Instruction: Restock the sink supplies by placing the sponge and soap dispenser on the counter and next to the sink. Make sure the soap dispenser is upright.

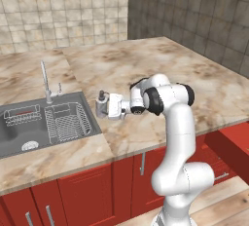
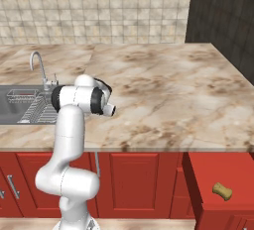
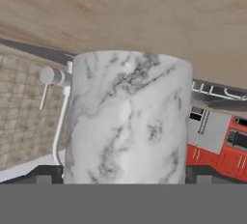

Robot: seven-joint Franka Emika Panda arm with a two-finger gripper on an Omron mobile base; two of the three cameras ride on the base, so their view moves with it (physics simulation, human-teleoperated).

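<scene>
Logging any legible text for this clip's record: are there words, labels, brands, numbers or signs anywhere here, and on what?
None: no readable text in any view.
soap dispenser: grey marbled veining, no label, seen close in the hand view.
sink: bare metal, no marking; the red patch on its wire rack is too small to show any writing.
counter: brown veins only.
Red cabinet fronts: plain.

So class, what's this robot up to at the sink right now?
The white arm reaches left, its gripper closed around the soap dispenser, which is held tilted by the right edge of the sink. The sponge lies in an open red drawer, not yet moved.
</scene>
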